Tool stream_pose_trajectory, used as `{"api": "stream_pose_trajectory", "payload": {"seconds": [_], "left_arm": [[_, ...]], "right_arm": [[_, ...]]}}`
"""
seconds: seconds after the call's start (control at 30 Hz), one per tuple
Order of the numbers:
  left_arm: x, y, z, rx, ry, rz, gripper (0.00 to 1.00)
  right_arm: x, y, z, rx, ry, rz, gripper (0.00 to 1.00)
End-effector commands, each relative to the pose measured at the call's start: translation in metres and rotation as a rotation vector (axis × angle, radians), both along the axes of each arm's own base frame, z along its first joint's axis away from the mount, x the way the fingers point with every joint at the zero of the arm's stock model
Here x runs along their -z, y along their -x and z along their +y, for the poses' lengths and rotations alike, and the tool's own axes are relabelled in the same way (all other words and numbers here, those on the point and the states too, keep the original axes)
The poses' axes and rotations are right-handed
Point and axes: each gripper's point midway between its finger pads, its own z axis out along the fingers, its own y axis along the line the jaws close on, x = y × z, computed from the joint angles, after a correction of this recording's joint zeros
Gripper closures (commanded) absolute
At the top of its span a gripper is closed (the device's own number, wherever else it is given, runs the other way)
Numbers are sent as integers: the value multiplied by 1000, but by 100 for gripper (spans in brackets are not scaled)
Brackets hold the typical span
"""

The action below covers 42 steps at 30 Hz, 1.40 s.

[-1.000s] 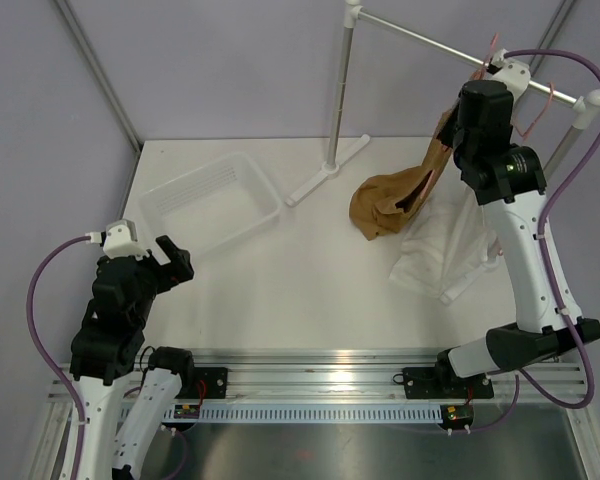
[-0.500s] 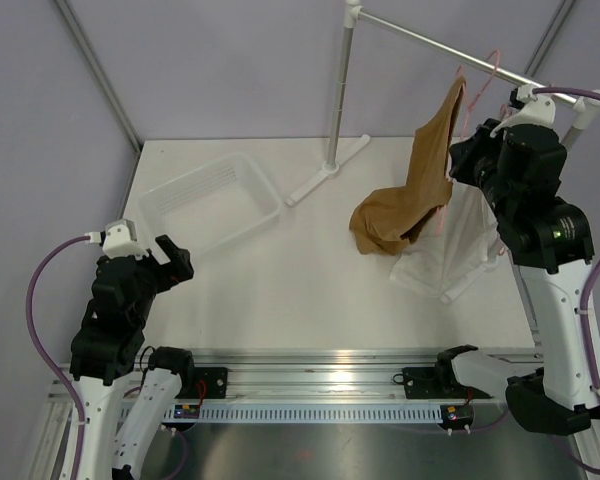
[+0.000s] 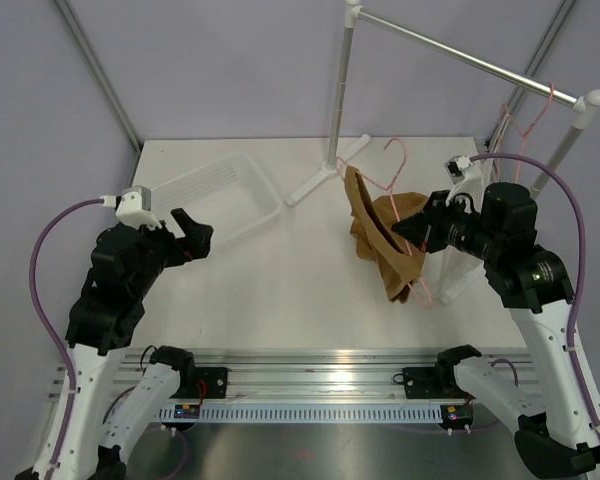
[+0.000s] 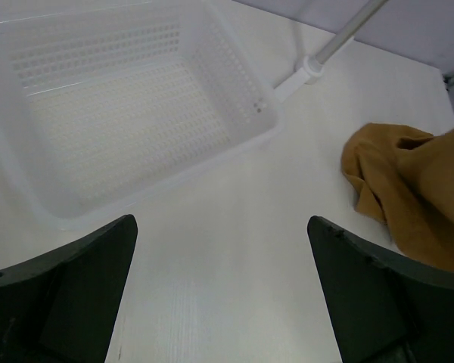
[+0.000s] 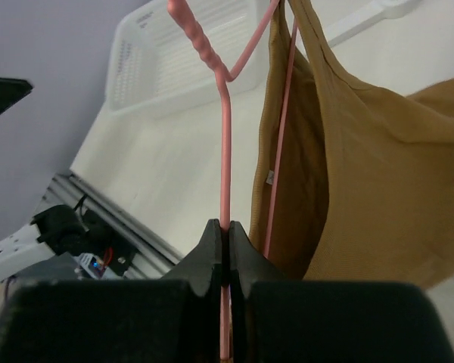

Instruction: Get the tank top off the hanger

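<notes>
Top external view: within the last second the right gripper (image 3: 408, 232) has lifted the hanger (image 3: 401, 165) off the rail (image 3: 460, 55) and brought it down over the middle of the table, while the left gripper (image 3: 195, 236) has moved only a little, still beside the basket's near left corner. Judgement: unhooking is complete, and stripping the garment is not yet done. The tank top (image 3: 375, 235) remains draped on the hanger, right of the basket. Its long axis runs diagonally from the strap end at far left to the hem at near right. Whether the hem touches the table cannot be determined. A second pink hanger (image 3: 525, 125) remains near the rail's right end. Left wrist view: the left gripper (image 4: 223, 302) is spread fully wide and holds nothing. The tank top (image 4: 412, 197) lies ahead and to the right, well apart from the fingers (image 4: 76, 287). Right wrist view: the right gripper (image 5: 225, 242) is clamped tight on one arm of the hanger (image 5: 225, 151). The arm extends straight away from the jaws to the twisted neck. The tank top (image 5: 363, 166) hangs by its strap to the right.
</notes>
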Motion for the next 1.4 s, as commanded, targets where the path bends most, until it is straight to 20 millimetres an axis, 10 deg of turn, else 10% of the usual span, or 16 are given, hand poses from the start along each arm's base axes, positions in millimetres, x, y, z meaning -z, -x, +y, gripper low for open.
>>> {"api": "stream_pose_trajectory", "payload": {"seconds": [0.0, 0.4, 0.7, 1.37], "left_arm": [[-57, -10, -37, 149, 80, -147, 1], [-79, -21, -139, 337, 26, -215, 1], [-72, -36, -136, 277, -19, -219, 5], [-46, -56, -141, 220, -53, -200, 33]], "right_arm": [[-29, 19, 39, -265, -160, -122, 100], [-28, 12, 103, -420, -159, -107, 100], [-38, 31, 138, -518, -163, -145, 100], [-40, 54, 141, -588, -223, -137, 100]]}}
